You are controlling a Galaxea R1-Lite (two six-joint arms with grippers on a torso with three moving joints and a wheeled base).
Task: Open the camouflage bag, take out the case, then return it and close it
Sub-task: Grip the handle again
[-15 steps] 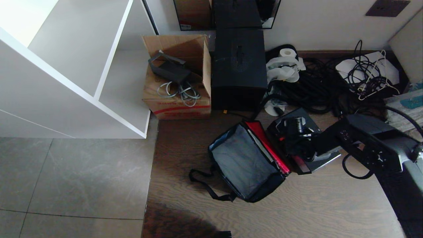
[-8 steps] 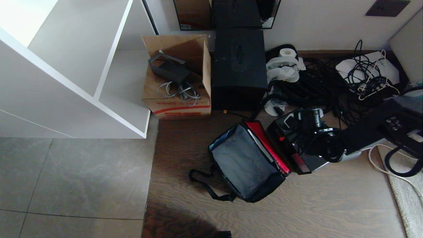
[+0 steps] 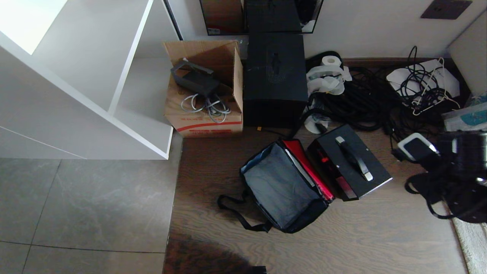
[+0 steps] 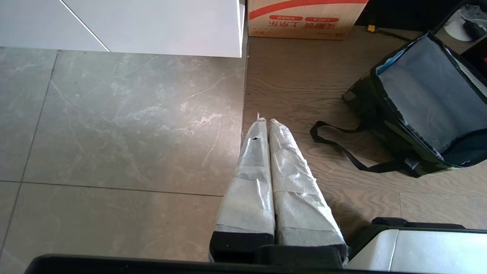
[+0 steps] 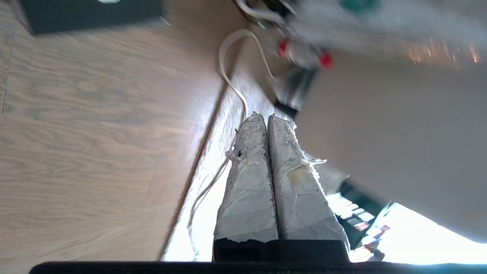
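Now the camouflage bag (image 3: 283,186) gapes open, red lining showing, the flat black case (image 3: 348,167) just right; both pincers pressed together, empty.

The case (image 3: 349,165) lies just right of the camouflage bag (image 3: 283,186), before the black box (image 3: 274,78).
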